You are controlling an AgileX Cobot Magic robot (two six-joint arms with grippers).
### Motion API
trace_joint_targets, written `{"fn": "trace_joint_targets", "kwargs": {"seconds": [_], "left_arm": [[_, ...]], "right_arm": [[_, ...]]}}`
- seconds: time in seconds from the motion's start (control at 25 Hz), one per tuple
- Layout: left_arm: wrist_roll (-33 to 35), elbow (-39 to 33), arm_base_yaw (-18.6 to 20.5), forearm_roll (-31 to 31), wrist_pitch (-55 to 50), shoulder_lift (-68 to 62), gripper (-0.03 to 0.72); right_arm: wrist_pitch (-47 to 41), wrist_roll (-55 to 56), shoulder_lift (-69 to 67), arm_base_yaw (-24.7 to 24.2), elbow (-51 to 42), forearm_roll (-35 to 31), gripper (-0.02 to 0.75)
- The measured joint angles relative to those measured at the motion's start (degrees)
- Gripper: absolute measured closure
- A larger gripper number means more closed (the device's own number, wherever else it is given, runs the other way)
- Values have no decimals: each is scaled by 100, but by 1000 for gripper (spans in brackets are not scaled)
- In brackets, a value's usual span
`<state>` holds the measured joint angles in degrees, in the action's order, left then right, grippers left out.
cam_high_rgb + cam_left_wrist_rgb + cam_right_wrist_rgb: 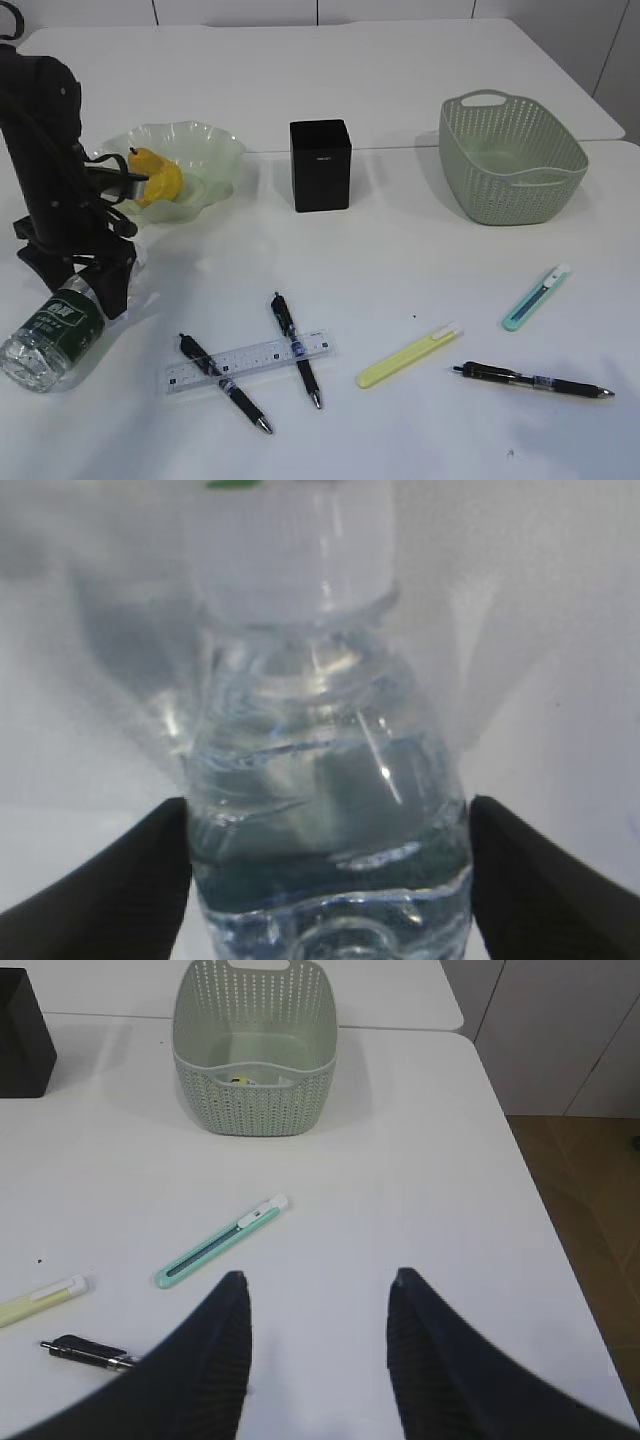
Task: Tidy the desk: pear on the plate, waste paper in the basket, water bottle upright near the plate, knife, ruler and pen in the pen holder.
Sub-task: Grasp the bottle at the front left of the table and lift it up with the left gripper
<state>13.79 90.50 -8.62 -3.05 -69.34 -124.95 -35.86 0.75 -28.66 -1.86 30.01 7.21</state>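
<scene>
The water bottle (55,330) lies tilted at the desk's (400,250) front left, cap toward the plate. My left gripper (105,285) is open around its upper body; in the left wrist view the bottle (320,680) fills the space between the jaws (328,815). The pear (155,175) sits in the green plate (215,145). The black pen holder (320,165) stands mid-desk. The ruler (250,362) lies at the front with two pens (296,350) across it. My right gripper (315,1290) is open and empty above the desk. The waste paper (238,1080) lies in the basket (250,1110).
A yellow knife (408,355), a teal knife (536,297) and a third pen (535,381) lie at the front right. The basket (510,160) stands at the back right. The desk's right edge (520,1190) is close to my right gripper.
</scene>
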Motion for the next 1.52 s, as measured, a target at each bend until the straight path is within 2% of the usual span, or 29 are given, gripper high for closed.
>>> {"fn": "trace_joint_targets", "kwargs": {"seconds": [0.28,0.52,0.8,1.52], "left_arm": [[0,0,0,0,0,-72,99],[0,12,0,0,0,-116,221],[0,34,0,0,-10,-116,296],[0,34,0,-85,-10,-116,309]], "right_arm": [[12,0,0,0,0,0,372],[22,0,0,0,0,0,372],[31,0,0,0,0,0,372],[84,0,0,0,0,0,372]]}}
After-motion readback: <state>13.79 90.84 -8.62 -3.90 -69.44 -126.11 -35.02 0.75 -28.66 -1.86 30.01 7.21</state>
